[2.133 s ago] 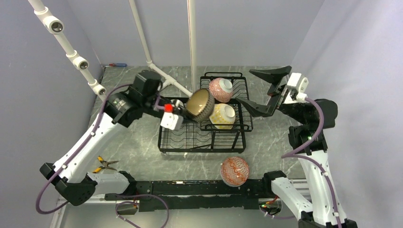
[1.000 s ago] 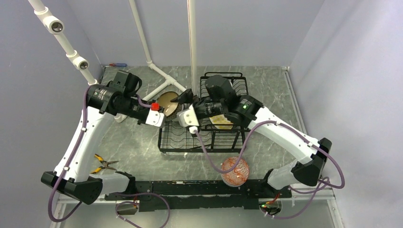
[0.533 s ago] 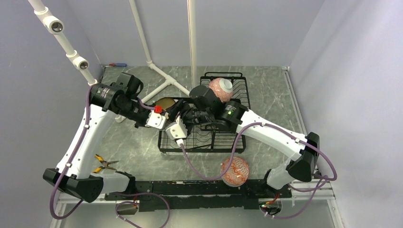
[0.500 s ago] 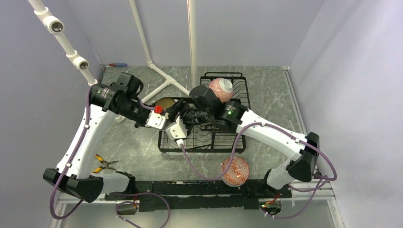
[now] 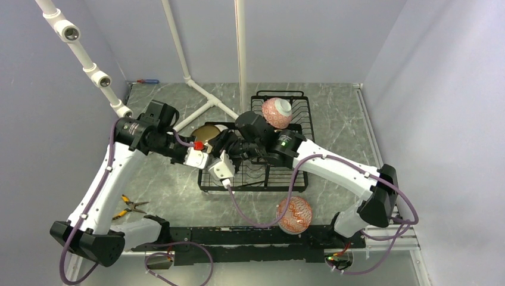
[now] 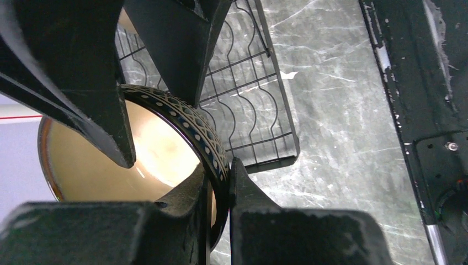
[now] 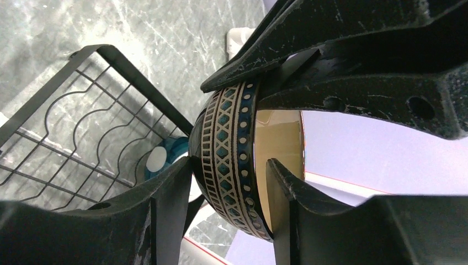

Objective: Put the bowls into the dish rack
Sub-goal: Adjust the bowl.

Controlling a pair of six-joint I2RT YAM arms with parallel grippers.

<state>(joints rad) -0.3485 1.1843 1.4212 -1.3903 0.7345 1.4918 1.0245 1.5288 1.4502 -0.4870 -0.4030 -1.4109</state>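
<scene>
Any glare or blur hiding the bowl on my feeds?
Left wrist: bright glare patch inside the dark blue-patterned bowl, near fingers dark and soft-edged. Right wrist: bowl pattern crisp. Top external: even light, sharp, bowl partly hidden by the arms.

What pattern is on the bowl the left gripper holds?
Dark bowl, cream lattice-and-dot bands; right wrist view shows it best.

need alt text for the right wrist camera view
A dark patterned bowl with a cream inside is held on edge by both grippers: the right gripper clasps its wall from below, the left gripper from the upper right. Behind it, a black wire rack sits on a grey marble table.
</scene>
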